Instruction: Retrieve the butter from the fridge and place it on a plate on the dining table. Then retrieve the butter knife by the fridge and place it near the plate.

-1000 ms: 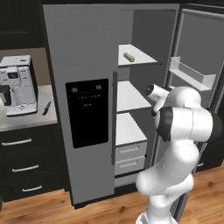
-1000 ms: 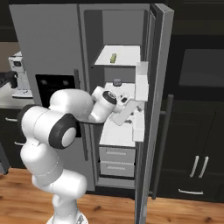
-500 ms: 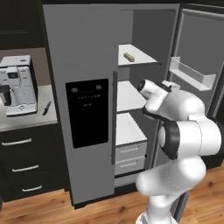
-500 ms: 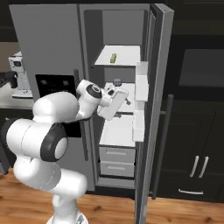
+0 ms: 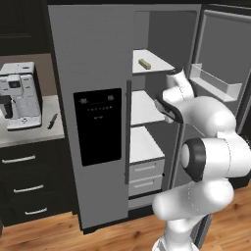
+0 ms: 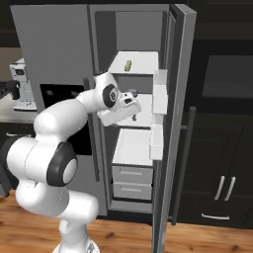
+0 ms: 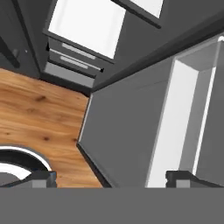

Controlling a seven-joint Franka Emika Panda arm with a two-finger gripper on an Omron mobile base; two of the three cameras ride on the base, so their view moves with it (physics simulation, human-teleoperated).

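Observation:
The grey fridge stands with its right door swung open. The butter, a small pale yellow stick, lies on the top white shelf. My gripper hangs in front of the middle shelf, below the butter and apart from it. It is open and holds nothing, and it points down toward the floor and the door's inner side. The dark butter knife lies on the counter left of the fridge. The plate and the dining table are out of view.
A white coffee machine stands on the counter beside the knife, above dark drawers. White door bins jut from the open door close to my hand. Black cabinets flank the fridge on the right.
My arm has folded differently, its upper part shifting sideways and the wrist rising in front of the shelves. The hand stayed near the middle shelf, still open. Butter and knife have not moved.

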